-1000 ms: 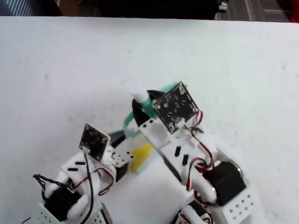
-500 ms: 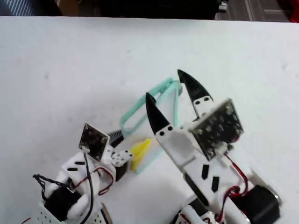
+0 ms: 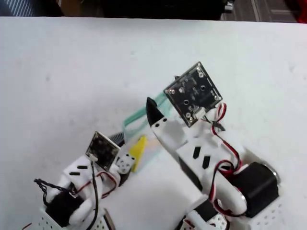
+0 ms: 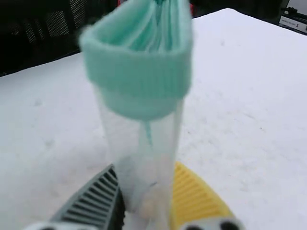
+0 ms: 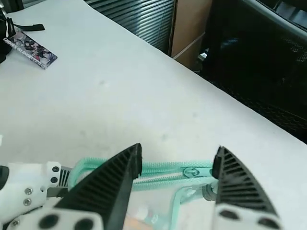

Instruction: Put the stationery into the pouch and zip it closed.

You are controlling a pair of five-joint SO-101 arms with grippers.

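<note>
Clear plastic pouch with mint-green zip trim (image 4: 144,100) stands on edge on white table (image 3: 72,72), near end pinched by left gripper (image 4: 144,201), grey and yellow jaws clamped tight; farther along, right gripper (image 5: 178,153) hangs over the zip pull (image 5: 192,171), black jaws wide apart, holding nothing

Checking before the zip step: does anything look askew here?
The pouch stands on edge, zipper up, pinched at one end by the left gripper rather than lying flat. The right gripper hangs open over the zipper.
</note>
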